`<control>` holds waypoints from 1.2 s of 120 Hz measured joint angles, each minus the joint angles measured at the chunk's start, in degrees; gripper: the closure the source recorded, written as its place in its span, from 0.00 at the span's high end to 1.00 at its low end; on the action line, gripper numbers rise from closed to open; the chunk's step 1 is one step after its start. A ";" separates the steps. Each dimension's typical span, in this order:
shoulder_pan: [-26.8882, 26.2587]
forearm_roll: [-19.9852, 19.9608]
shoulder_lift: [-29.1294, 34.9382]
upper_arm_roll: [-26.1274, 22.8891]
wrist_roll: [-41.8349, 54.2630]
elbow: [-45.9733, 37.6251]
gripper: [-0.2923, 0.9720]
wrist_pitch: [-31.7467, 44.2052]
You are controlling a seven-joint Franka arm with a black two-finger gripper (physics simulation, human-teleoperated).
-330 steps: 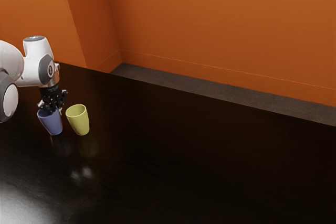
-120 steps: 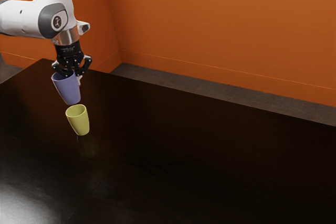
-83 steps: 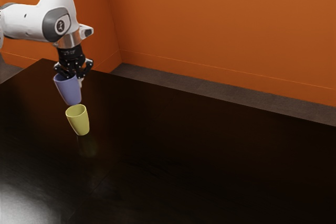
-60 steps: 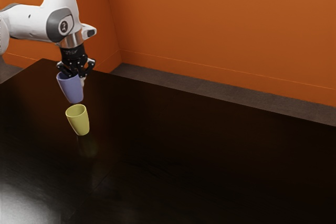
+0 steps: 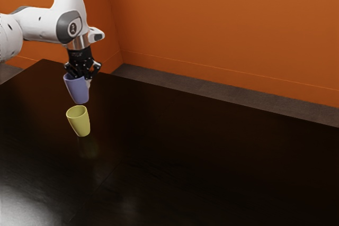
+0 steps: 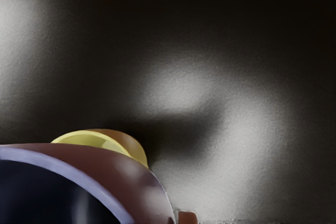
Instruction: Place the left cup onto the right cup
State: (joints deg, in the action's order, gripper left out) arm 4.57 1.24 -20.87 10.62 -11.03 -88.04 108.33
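Reaching in from the exterior view's left with the white forearm running roughly level, then bending hard at the wrist so the hand is pointing pretty much straight down over the yellow cup [image 5: 78,120]. Clamping the gripper [image 5: 81,73] onto the rim of the purple cup [image 5: 78,90], pinching the cup wall from two sides, so properly grasping it and not just leaning on it. Dangling that purple cup mouth-up in the air just above the yellow cup, with only a thin sliver of dark gap between the purple base and the yellow rim, so not touching. Hard telling from the side whether it's lining up dead centre over the yellow cup or hanging a bit off. Leaving the yellow cup standing upright, mouth open, on the glossy black table [image 5: 201,162], well below the hand. Looking down past the purple rim in the wrist view and catching the yellow cup's rim peeking out right beside it. Working with the orange wall [image 5: 222,25] running along well behind the yellow cup.
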 joint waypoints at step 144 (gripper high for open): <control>-0.10 -3.80 -0.91 4.48 8.92 -3.39 0.15 2.86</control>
State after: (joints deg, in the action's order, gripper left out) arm 4.48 -2.55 -21.78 15.11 -2.10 -91.43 111.19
